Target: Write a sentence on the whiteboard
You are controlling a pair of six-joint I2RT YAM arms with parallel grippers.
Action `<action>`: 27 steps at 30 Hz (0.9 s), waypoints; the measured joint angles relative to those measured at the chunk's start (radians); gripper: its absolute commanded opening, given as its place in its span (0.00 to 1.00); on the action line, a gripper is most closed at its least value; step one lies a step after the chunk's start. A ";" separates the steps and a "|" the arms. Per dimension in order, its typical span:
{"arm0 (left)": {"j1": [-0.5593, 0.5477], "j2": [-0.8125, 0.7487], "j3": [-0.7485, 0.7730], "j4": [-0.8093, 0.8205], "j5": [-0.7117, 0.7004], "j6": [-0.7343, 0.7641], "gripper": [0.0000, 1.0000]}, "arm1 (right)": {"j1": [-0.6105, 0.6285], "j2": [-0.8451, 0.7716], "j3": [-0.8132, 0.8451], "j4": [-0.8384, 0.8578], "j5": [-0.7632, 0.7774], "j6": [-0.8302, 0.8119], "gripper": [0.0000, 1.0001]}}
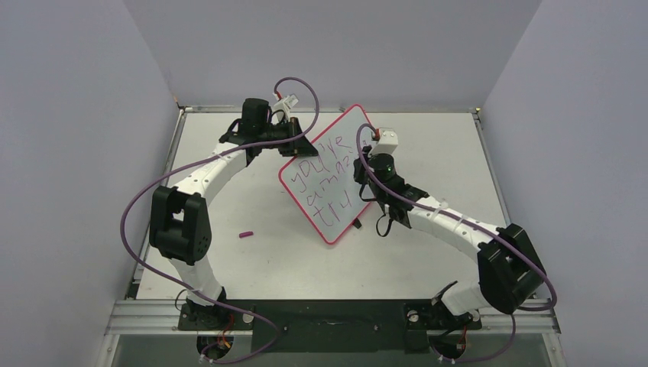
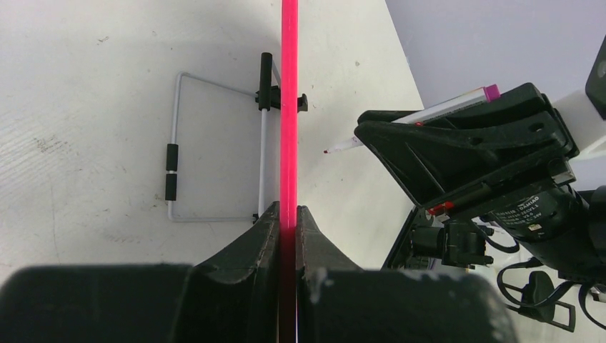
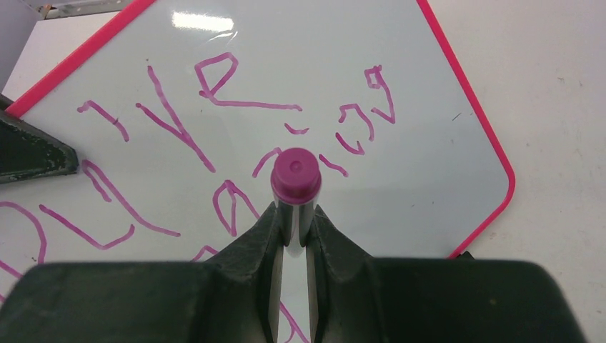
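Note:
The whiteboard, white with a red-pink rim, stands tilted on the table. My left gripper is shut on its left rim; in the left wrist view the rim runs edge-on between the closed jaws of that gripper. The sentence is purple lettering in three lines, and it also shows in the right wrist view. My right gripper faces the board and is shut on a purple-ended marker pen. In the left wrist view the pen's tip is a short way off the board face.
A small purple pen cap lies on the table left of the board. The board's wire stand rests on the table behind it. Grey walls close in the table at the left, right and back.

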 measured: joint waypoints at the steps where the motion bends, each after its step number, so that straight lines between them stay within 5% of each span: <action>1: 0.000 0.000 0.000 0.000 0.000 0.000 0.00 | -0.004 0.005 0.003 0.001 -0.004 0.000 0.00; 27: 0.002 0.000 0.000 -0.001 -0.004 0.000 0.00 | -0.036 0.094 -0.068 0.122 -0.073 0.055 0.00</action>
